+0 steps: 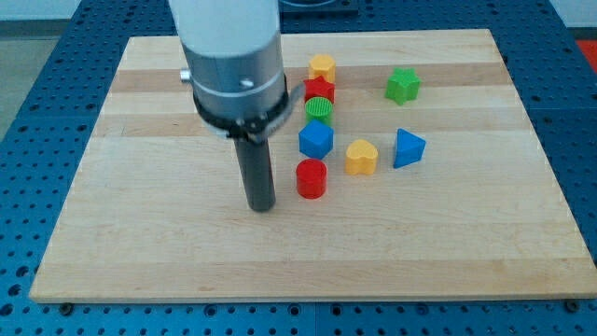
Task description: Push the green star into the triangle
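The green star [403,85] lies at the view's upper right of the wooden board. The blue triangle [408,148] lies just below it, a short gap apart. My tip [261,207] rests on the board left of centre, just left of the red cylinder [312,178]. It is far to the left of the star and the triangle and touches no block.
A column of blocks stands right of the rod: a yellow block [323,67], a red block [319,91], a green cylinder [319,109], a blue cube [315,140]. A yellow heart [362,157] lies left of the triangle. The board [140,233] lies on a blue perforated table.
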You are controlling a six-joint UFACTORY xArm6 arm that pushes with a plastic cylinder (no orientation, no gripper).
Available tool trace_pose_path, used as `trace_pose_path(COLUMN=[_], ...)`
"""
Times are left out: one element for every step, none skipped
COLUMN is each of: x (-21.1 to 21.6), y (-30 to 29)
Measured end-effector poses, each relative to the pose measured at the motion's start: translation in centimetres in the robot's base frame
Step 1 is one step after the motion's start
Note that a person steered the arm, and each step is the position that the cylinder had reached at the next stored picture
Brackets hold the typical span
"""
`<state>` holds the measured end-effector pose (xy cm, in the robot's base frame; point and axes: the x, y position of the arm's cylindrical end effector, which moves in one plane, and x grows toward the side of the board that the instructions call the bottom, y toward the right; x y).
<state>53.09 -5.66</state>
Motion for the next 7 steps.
trace_pose_path(x=[0.6, -1.0, -1.0, -1.9, -2.0, -1.7, 2.5], y=[0.7, 3.1, 3.1, 4.9, 4.9, 4.9, 8.5])
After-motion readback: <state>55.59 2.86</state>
